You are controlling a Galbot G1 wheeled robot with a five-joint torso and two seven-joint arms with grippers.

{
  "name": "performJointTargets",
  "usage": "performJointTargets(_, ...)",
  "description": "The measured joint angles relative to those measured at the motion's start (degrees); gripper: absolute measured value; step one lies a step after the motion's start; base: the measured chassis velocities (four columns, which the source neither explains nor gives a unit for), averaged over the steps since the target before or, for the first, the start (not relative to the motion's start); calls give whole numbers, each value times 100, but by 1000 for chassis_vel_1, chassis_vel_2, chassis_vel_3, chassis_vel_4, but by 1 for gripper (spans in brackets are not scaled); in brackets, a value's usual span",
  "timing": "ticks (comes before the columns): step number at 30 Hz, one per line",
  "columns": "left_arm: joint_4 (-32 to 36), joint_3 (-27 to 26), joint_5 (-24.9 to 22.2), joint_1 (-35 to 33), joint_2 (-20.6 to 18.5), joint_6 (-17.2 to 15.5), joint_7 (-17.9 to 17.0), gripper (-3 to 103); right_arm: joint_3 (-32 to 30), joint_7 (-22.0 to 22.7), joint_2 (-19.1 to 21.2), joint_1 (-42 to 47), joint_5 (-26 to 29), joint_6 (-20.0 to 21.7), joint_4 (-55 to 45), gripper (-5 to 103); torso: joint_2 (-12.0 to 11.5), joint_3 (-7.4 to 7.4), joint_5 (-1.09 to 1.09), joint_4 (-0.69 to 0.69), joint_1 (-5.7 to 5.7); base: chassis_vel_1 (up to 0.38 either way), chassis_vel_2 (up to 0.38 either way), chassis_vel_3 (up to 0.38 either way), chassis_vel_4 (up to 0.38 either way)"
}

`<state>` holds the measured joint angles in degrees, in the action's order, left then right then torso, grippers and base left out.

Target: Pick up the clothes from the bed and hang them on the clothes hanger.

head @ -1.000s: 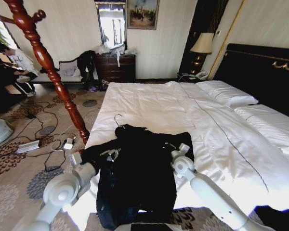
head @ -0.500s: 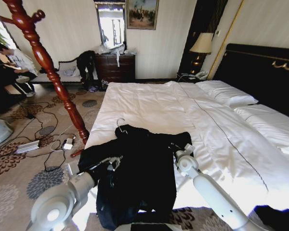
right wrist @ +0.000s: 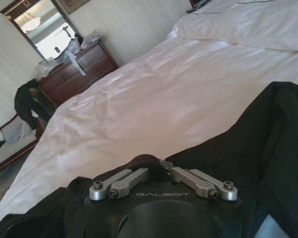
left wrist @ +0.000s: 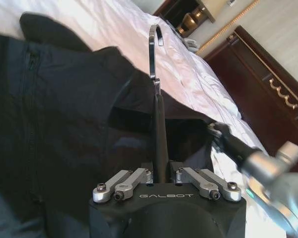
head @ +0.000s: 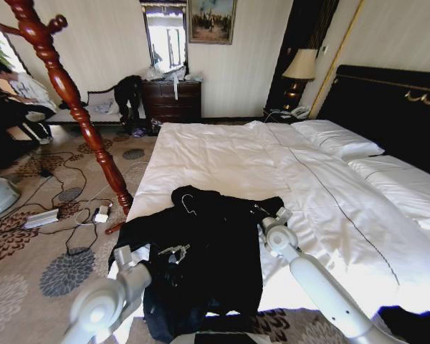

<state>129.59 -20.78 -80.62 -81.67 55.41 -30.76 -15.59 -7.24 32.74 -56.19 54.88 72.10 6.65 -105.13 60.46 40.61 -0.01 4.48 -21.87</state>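
pulled back, left end effector (left wrist: 161, 174) clamps the clothes hanger (left wrist: 158, 106); right end effector closed at the edge of the clothes (head: 208, 251).

1 coat (head: 208, 251), 1 hanger (left wrist: 159, 119), 1 bed (head: 222, 154), 2 pillows (head: 340, 140), 2 grippers (head: 173, 252).

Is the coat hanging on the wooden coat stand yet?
No: in the head view the black coat lies spread on the bed, apart from the red wooden stand.

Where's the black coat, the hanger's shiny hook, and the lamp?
black coat (head: 215, 251), head view, on the middle of its body.
hanger's hook (left wrist: 154, 52), left wrist view, on the metal shaft below the curve.
lamp (head: 301, 64), head view, on its shade.
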Motion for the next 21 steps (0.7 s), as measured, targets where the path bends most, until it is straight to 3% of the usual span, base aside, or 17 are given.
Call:
performJointTargets(4, -605, 189, 7, 397, 313, -1, 252, 16, 66, -76, 34, 132, -98, -49, -149, 1, 0, 0, 0, -1, -1, 0, 0, 0, 0)
performJointTargets(8, -1297, 382, 139, 783, 731, -41, 838, 16, 234, -176, 141, 324, -251, -129, -299, 1, 0, 0, 1, 0, 0, 0, 0, 0, 0)
performJointTargets(12, -1811, 436, 272, 1050, 1009, -54, 1200, 16, 377, -352, 201, 423, -474, -230, -313, 1, 0, 0, 1, -1, 0, 0, 0, 0, 0)
performJointTargets(16, -2285, 542, 317, 1444, 1163, -72, 1362, 16, 537, -475, 230, 473, -648, -305, -300, 1, 0, 0, 1, -2, 0, 0, 0, 0, 0)
performJointTargets(21, -2756, 970, 340, 1953, 1008, -85, 1390, 16, 888, -780, 215, 401, -1000, -509, -166, 1, 0, 0, -1, 1, 0, 0, 0, 0, 0)
